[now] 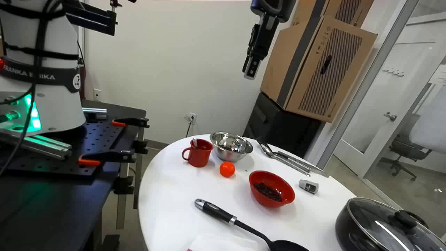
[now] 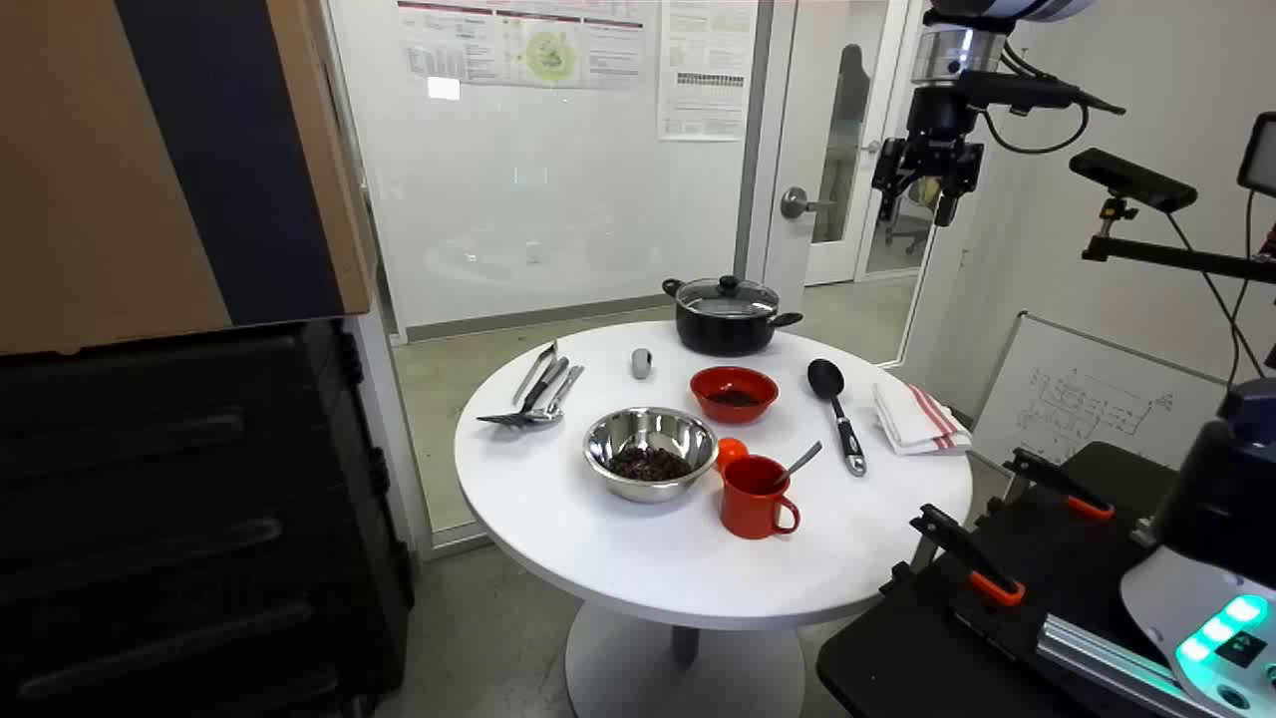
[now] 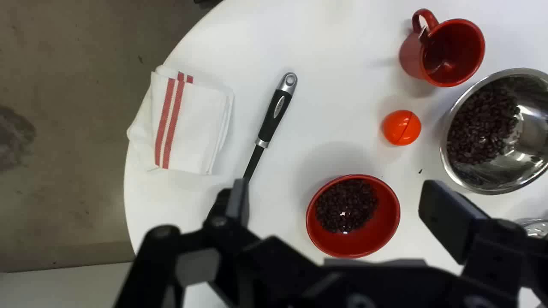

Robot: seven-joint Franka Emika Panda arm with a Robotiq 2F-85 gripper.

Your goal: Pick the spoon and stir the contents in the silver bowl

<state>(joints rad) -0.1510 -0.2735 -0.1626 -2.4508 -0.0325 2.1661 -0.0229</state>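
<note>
The spoon (image 2: pixel 845 431), black with a silver-tipped handle, lies flat on the white round table (image 2: pixel 558 558). In the wrist view its handle (image 3: pixel 274 112) shows, while a finger hides the scoop. The silver bowl (image 2: pixel 666 431) stands on the same table, dark bean-like contents (image 3: pixel 481 122) heaped to one side. High above the table hangs my gripper (image 2: pixel 915 211), jaws wide apart and holding nothing. Seen from the wrist, the gripper (image 3: pixel 340 207) has the red bowl below between its fingers; the spoon is under the left finger (image 3: pixel 239 199), the silver bowl beyond the right one.
The red bowl (image 3: pixel 381 231) also holds dark beans. A red mug (image 2: pixel 750 509) with a utensil in it and an orange ball (image 3: pixel 401 127) stand by the silver bowl. Around lie a folded towel (image 2: pixel 912 419), a lidded pot (image 2: pixel 726 331), metal utensils (image 2: pixel 538 394) and a small grey object (image 2: pixel 641 363).
</note>
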